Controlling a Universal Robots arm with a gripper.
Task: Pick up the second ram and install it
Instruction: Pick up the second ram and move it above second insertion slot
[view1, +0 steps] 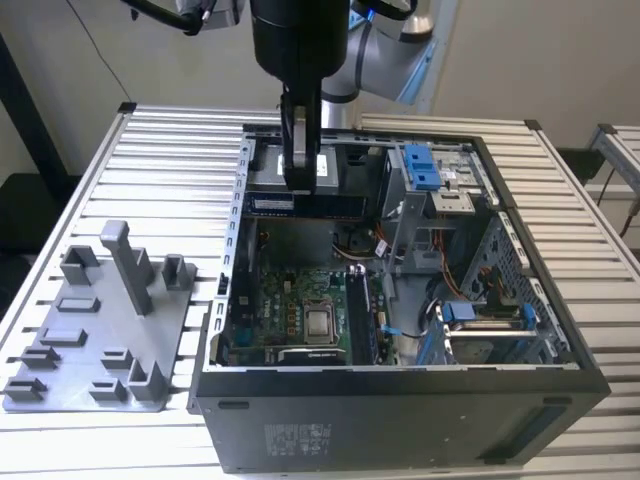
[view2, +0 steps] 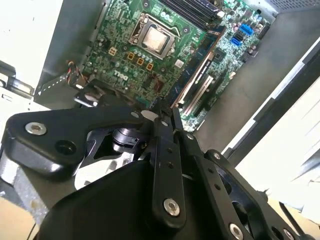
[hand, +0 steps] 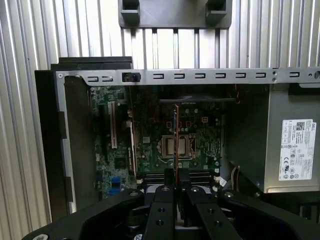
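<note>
My gripper (view1: 300, 188) hangs over the back part of the open computer case (view1: 560, 350), shut on the second ram (view1: 265, 204). The ram is a thin bluish board held level and lengthwise above the motherboard (view1: 290, 320). The first wrist view shows the ram edge-on (view2: 196, 67) (hand: 176, 142), sticking out from between the shut fingertips (view2: 162, 112) (hand: 176, 187) with clear air beneath it. The dark memory slots (view1: 360, 315) run beside the processor socket (view1: 320, 323), below and in front of the ram.
A grey holder plate (view1: 100, 330) with upright blocks lies on the slatted table at the exterior view's left. Inside the case are the power supply (hand: 292, 147), blue drive-bay clips (view1: 422, 165) and cables. The case's metal walls ring the motherboard.
</note>
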